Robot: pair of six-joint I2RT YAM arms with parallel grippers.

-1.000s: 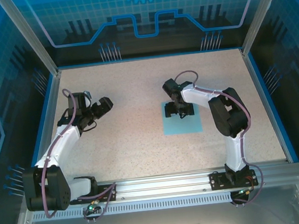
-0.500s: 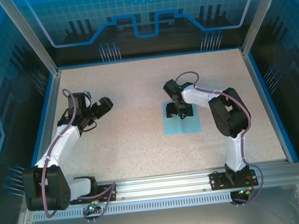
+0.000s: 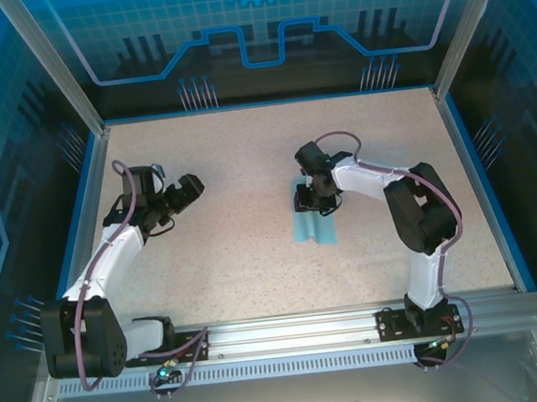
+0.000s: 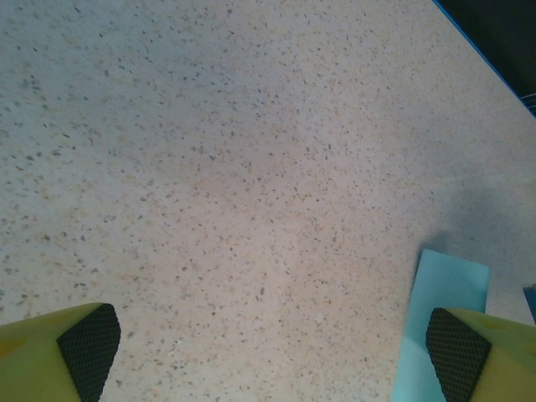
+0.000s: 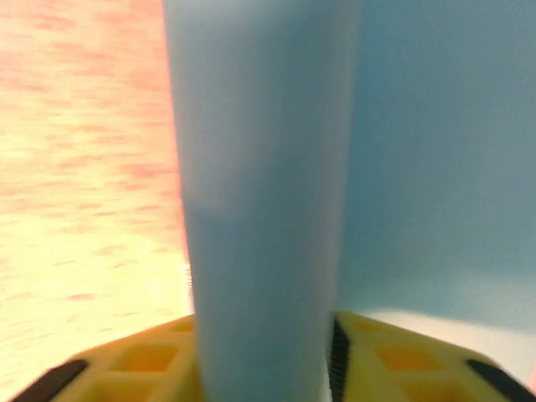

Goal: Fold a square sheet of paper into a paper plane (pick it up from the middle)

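The square sheet of paper (image 3: 311, 225) is light blue and lies right of the table's centre, bunched into a narrow raised ridge. My right gripper (image 3: 313, 200) points down on its far part and is shut on it. In the right wrist view the ridge of paper (image 5: 264, 184) rises between the yellow fingers (image 5: 394, 356) of the right gripper (image 5: 264, 364). My left gripper (image 3: 187, 192) hovers open over bare table at the left, nothing between its fingers (image 4: 88, 347). An edge of the sheet (image 4: 444, 289) shows in the left wrist view. No paper plane is in view.
The speckled beige table (image 3: 227, 167) has a blue rim (image 3: 268, 104) and metal frame posts at the back corners. Both arm bases sit on the rail (image 3: 292, 331) at the near edge.
The right gripper has closed on the middle of the flat sheet, drawing it into a narrower raised fold, and shifted slightly left. The left arm has not moved.
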